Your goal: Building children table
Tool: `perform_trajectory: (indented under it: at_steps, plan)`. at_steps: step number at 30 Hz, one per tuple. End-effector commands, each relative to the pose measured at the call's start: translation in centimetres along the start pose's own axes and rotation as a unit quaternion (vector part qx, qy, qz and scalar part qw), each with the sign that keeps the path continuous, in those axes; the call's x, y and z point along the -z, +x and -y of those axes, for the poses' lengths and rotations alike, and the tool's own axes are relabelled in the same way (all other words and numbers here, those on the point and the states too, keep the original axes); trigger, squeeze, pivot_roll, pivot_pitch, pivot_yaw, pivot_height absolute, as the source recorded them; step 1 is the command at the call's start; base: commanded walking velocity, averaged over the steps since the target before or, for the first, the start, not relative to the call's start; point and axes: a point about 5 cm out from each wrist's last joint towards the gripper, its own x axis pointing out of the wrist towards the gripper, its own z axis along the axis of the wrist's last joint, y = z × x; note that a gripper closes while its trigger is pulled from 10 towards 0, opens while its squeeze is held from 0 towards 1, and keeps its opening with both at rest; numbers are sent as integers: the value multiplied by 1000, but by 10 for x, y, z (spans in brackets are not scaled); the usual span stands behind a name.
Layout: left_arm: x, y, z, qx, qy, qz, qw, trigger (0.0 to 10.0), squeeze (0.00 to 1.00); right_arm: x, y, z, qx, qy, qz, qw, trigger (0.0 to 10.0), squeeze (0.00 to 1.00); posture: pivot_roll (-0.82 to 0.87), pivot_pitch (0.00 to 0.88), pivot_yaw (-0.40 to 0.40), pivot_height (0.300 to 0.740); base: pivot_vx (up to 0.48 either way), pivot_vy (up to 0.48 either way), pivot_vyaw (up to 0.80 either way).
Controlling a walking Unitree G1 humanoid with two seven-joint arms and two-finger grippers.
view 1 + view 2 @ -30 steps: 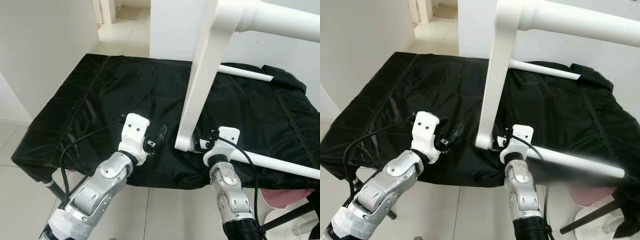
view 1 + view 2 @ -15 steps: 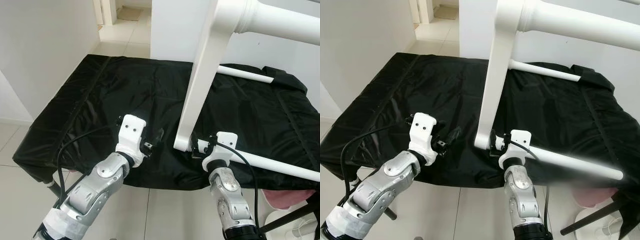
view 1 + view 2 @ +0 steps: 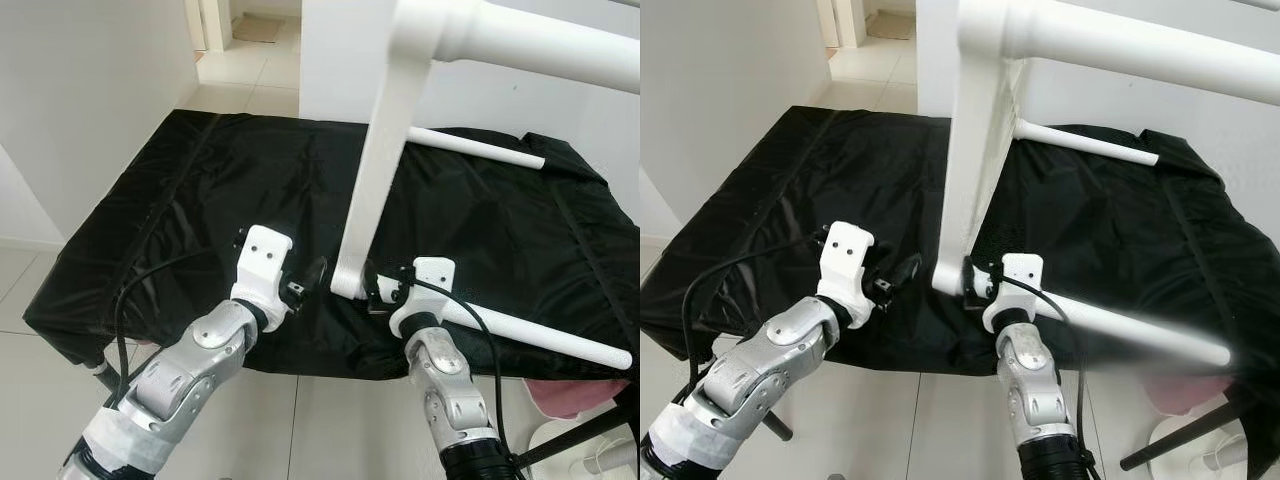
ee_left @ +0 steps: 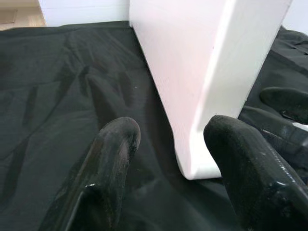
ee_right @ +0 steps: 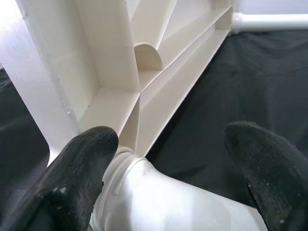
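A white children's table stands on its edge on a black cloth-covered surface (image 3: pixel 200 190). Its top (image 3: pixel 385 150) rises as a tall slab, seen edge-on. One leg (image 3: pixel 540 335) runs low to the right, another (image 3: pixel 480 147) lies at the back, and a third (image 3: pixel 540 40) sticks out high up. My right gripper (image 3: pixel 378 290) is shut on the low leg (image 5: pixel 163 202) where it joins the ribbed underside (image 5: pixel 144 72). My left gripper (image 3: pixel 312 276) is open just left of the top's lower corner (image 4: pixel 202 159), with that corner still beyond its fingers (image 4: pixel 110 159).
A white wall or pillar (image 3: pixel 340 60) stands right behind the covered surface. Tiled floor (image 3: pixel 40 380) lies to the left and in front, and a doorway opens at the far left. A pink object (image 3: pixel 570 395) and a black stand sit low at the right.
The table has swung left, with its lower corner now closer to my left gripper. My right gripper moved left with the low leg. The left gripper has hardly moved.
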Motion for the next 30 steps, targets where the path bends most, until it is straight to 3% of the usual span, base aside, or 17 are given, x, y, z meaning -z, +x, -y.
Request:
perform_trajectory:
  at_steps: [1,6,7,9,10,11,15,21,30]
  plan:
    - [-2,0,10,120,18,3,993,10000,0,4,1,-10,-24,-3,-5,1000,10000,0,31,0,-20,740,0,0,0]
    - [-5,-2,9,130,13,8,991,10000,0,4,-8,-6,-18,12,8,1000,10000,0,29,0,-11,740,0,0,0]
    - [-6,-3,9,134,10,9,991,10000,137,2,-12,-3,-12,17,18,1000,10000,0,27,0,-14,740,0,0,0]
    - [-6,-4,9,135,8,8,991,10000,137,1,-14,0,-8,19,24,999,10000,0,27,0,-14,740,0,0,0]
    - [-7,-4,11,145,-4,10,989,10000,929,0,-17,3,-2,21,31,999,10000,0,26,0,-15,740,0,0,0]
    - [-12,-6,13,159,-33,27,986,10000,1000,-5,-21,14,21,23,52,998,10000,0,19,0,-25,740,0,0,0]
    - [-21,-8,18,179,-70,53,980,10000,1000,-16,-28,30,52,16,86,995,10000,0,17,0,-34,740,0,0,0]
    - [-29,-4,28,185,-56,71,979,10000,1000,-28,-24,52,112,4,109,988,10000,0,23,2,-52,740,0,0,0]
    - [-36,5,30,166,-26,77,983,10000,1000,-34,-20,60,137,-5,121,983,10000,0,22,9,-50,740,0,0,0]
